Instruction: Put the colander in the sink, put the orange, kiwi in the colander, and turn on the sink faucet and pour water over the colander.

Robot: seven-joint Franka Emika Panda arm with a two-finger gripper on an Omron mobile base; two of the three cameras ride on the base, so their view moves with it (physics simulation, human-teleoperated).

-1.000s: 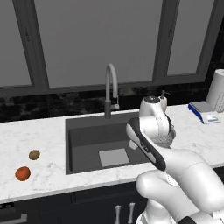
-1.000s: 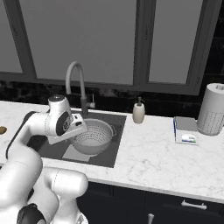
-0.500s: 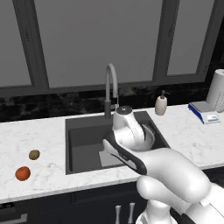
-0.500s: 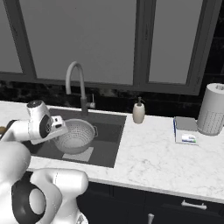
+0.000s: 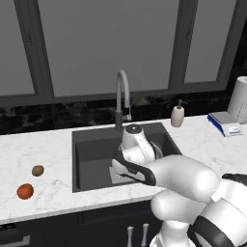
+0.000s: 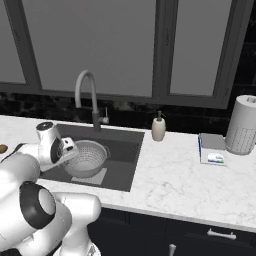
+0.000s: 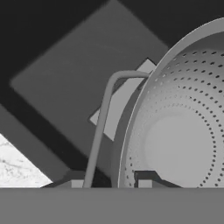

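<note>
The white marble desk (image 6: 170, 175) is seen running along the dark backsplash, under the window panes. The sink (image 5: 91, 154) is set into it, dark grey, with the pale drain plate (image 7: 120, 103) on its floor. The sink faucet (image 6: 87, 95) stands at the back rim, its spout arched forward over the basin.

The colander (image 6: 89, 158) is seen inside the sink, toward the right half in the left base view, partly over the drain plate. Whether it rests on the sink floor or is held just above it cannot be told. In the hand view its pierced wall and flat bottom are seen close up, with one wire side handle (image 7: 101, 118) arcing out over the sink floor.

The tool (image 7: 109, 183) is down in the sink at the colander's left rim, by that handle. One fingertip is seen on each side of the rim, one outside the wall and one inside; the rim is between them, with the fingers wide apart.

A paper towel roll (image 6: 242, 125) stands at the far right of the desk, with a blue-and-white item (image 6: 212, 152) beside it. A cream soap dispenser (image 6: 158, 127) stands just right of the sink's back corner.

The orange (image 5: 25, 191) and the kiwi (image 5: 37, 170) lie on the desk left of the sink, near each other but apart, the kiwi farther back.
</note>
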